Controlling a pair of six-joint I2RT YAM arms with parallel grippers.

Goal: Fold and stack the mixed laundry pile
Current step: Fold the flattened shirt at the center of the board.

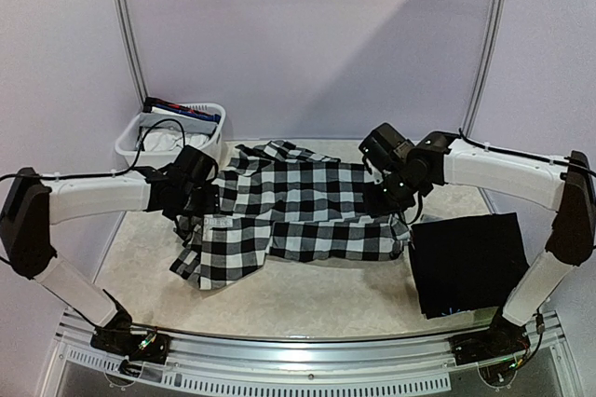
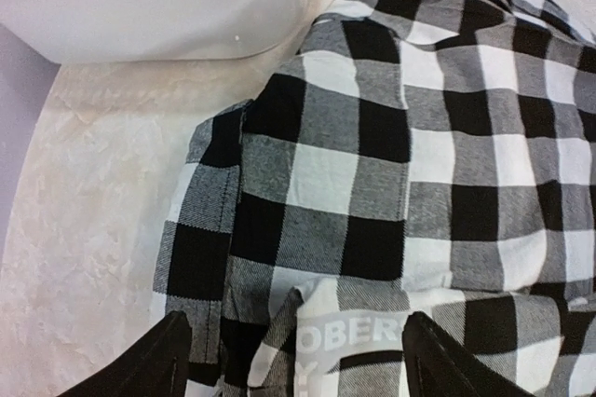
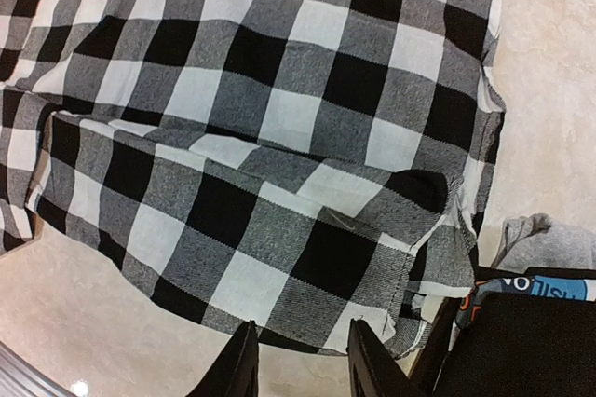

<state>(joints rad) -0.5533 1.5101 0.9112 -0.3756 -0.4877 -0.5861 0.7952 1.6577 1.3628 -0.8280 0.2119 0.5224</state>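
- A black-and-white checked shirt (image 1: 307, 206) lies spread out across the middle of the top view, flat on the pale desk (image 1: 307, 299).
- 1 sleeve of the shirt reaches down toward the lower left of that view.
- The left arm (image 1: 93, 197) comes in from the left, and the left jaws sit at the shirt's left edge.
- In the left wrist view the left jaws stand wide apart. The 2 dark fingers (image 2: 154, 360) are at the bottom corners of the frame, and they grip nothing.
- Checked cloth fills the gap between them, and a grey label (image 2: 363, 336) with white letters shows there.
- The right arm (image 1: 503, 169) comes in from the right, and the right jaws sit at the shirt's right edge.
- In the right wrist view the right jaws are parted by a narrower gap. The 2 fingers (image 3: 237, 369) are at the bottom of the frame, just below the shirt's hem, and hold nothing.
- A folded black garment (image 1: 466, 262) lies on the desk at the right of the top view, just beside the shirt.
- The right wrist view shows a coloured print on its edge.
- A bit of grey cloth (image 3: 549, 239) shows next to it at the right edge of the right wrist view.
- A white basket (image 1: 130, 141) stands in the upper left of the top view, near the shirt's collar end, with white and dark clothes in it.
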